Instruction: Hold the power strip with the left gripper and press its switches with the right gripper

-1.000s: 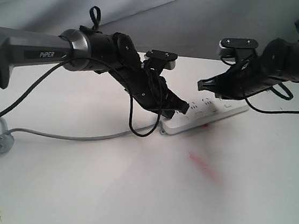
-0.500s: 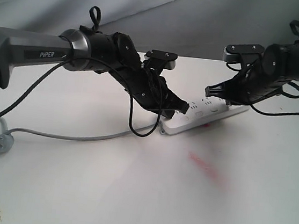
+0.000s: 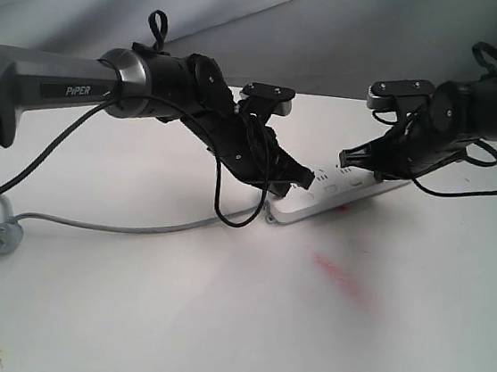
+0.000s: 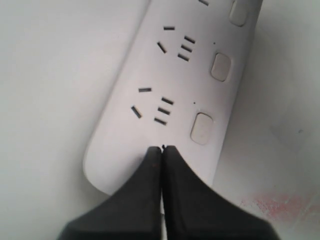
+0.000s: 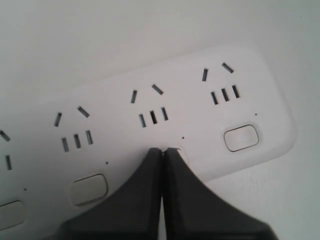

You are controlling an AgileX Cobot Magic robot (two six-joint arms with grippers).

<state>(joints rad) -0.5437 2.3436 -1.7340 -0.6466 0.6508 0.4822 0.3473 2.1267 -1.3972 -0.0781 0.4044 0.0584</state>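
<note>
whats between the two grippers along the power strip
Only a bare stretch of the power strip, its socket slots and switches, nothing plugged in. The exterior view shows it.

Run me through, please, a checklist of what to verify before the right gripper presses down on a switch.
1. Left gripper shut, tips on one end of the power strip: ok.
2. Right gripper shut into a single pressing tip: ok.
3. Right tip aligned with the row of switches, covering the spot between two visible ones: ok.
4. Tip actually touching a switch: cannot tell.
5. Strip lying flat on the table: ok.
6. Grey cord clear of both grippers: ok.
</note>
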